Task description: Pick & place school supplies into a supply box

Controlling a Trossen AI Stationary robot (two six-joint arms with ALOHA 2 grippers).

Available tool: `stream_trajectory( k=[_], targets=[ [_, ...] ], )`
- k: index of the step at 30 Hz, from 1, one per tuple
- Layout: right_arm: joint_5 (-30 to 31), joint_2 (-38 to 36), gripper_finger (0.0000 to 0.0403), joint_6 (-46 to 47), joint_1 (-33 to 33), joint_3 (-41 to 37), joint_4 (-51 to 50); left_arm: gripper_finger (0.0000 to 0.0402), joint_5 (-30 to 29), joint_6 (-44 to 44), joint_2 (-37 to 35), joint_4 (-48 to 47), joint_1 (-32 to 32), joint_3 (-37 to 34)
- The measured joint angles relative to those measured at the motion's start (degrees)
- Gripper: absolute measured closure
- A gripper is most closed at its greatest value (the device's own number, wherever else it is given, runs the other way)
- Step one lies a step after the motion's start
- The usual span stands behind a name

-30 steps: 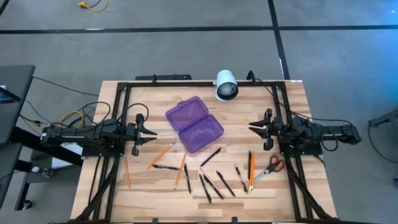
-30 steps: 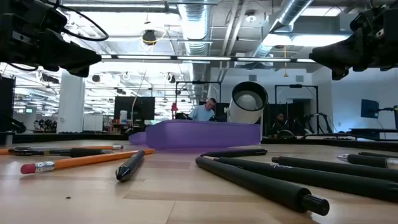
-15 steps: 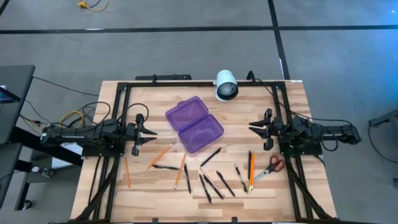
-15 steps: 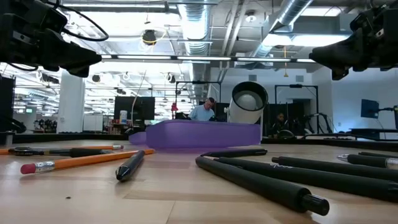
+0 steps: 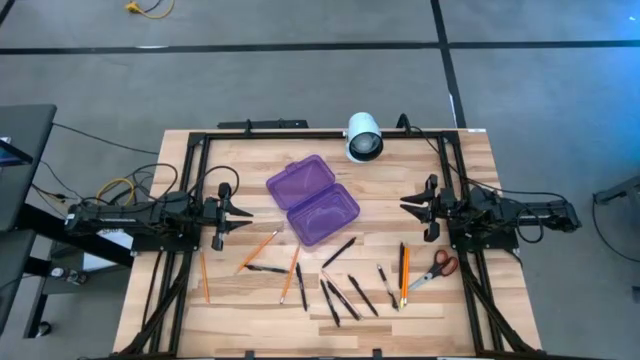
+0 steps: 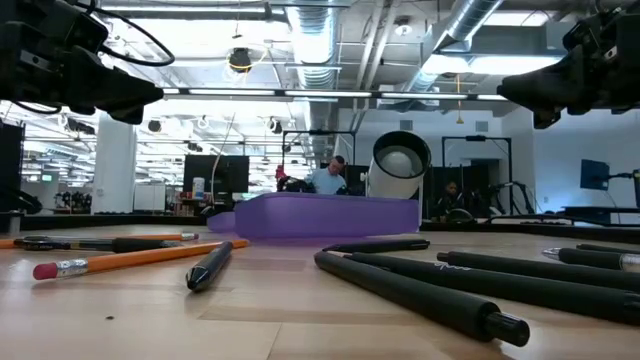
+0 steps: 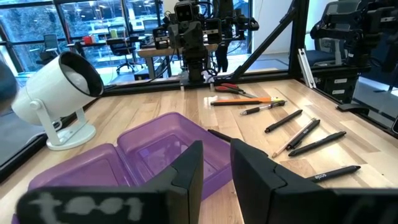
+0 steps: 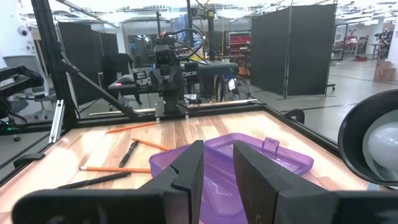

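The purple supply box (image 5: 313, 199) is seen lying open near the middle of the wooden table (image 5: 470, 160), its lid folded flat beside its tray, with nothing visible inside. A white lamp (image 5: 364, 137) stands just beyond the box, toward the far edge. On the near side of the box the school supplies are scattered: orange pencils (image 5: 257, 250) and black pens (image 5: 339, 251) lie loose on the wood, and orange-handled scissors (image 5: 434, 268) rest farther to the box's right. The left pincer (image 5: 238, 213) is held above the table to the left of the box, its fingers (image 7: 189, 167) parted by a narrow gap and holding nothing. The right pincer (image 5: 409, 206) is held to the right of the box, likewise slightly spread and empty. A person (image 6: 328, 177) can be made out in the room behind the box.
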Motion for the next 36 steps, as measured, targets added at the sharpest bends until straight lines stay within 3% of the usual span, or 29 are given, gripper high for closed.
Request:
stream_trajectory(
  k=[13, 18, 22, 25, 29, 33, 36],
  targets=[
    [0.01, -0.02, 0.0321, -0.19, 0.00, -0.02, 0.02, 0.0329, 0.17, 0.02, 0.00, 0.02, 0.00, 0.00],
    [0.04, -0.02, 0.0321, -13.29, -0.04, -0.02, 0.00, 0.0329, 0.17, -0.07, 0.00, 0.02, 0.01, 0.01],
    [-0.02, -0.01, 0.0321, -15.19, 0.00, -0.01, 0.03, 0.0329, 0.81, -0.84, 0.00, 0.56, 0.01, 0.01],
    [-0.71, -0.02, 0.0321, -11.69, 0.03, 0.00, 0.02, 0.0329, 4.57, -4.60, -0.01, 0.71, -0.02, 0.02],
    [-0.81, 0.00, 0.0321, -0.10, 0.04, 0.00, 1.59, 0.0329, 13.75, -6.27, 0.09, 1.98, -0.02, 0.00],
    [-0.80, 0.00, 0.0321, 11.92, 0.04, 0.00, 6.29, 0.0329, 24.69, -2.36, 0.10, 4.29, -0.07, 0.00],
    [-0.81, -0.02, 0.0321, 13.44, -0.02, -0.02, 11.39, 0.0329, 27.68, -0.13, 0.09, 8.14, -0.04, 0.00]
  ],
)
